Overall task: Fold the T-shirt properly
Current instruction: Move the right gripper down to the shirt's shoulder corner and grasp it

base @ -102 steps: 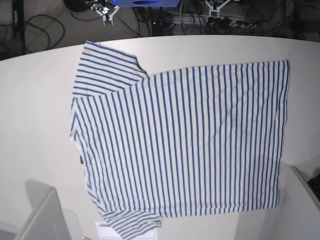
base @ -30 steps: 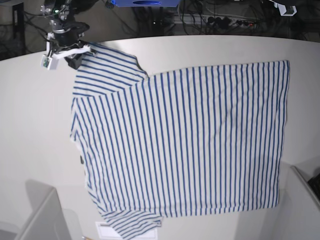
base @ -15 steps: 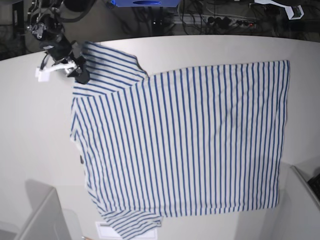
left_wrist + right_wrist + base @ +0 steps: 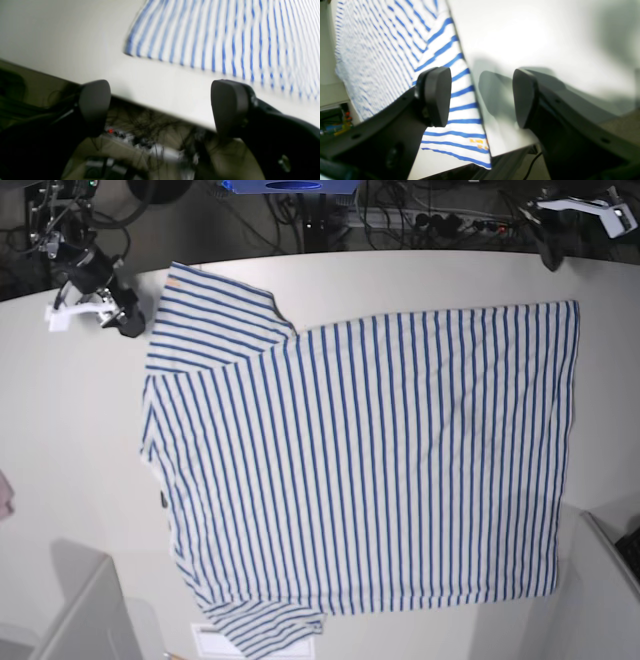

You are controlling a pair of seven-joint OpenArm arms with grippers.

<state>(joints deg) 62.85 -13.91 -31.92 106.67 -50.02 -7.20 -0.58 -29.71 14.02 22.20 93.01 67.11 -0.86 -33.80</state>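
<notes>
T-shirt (image 4: 370, 460), white with thin blue stripes, lies spread flat over the middle of the pale surface (image 4: 60, 480), one sleeve toward the far left corner. The right gripper (image 4: 481, 96) hangs at that sleeve's edge, jaws released and holding nothing. The left gripper (image 4: 160, 105) sits above the surface's far edge near the shirt's hem corner, jaws spread wide, empty.

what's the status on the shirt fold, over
Both grippers open, empty: right gripper at the sleeve edge, left gripper off the hem corner. T-shirt flat, unfolded. Nothing in the way.
</notes>
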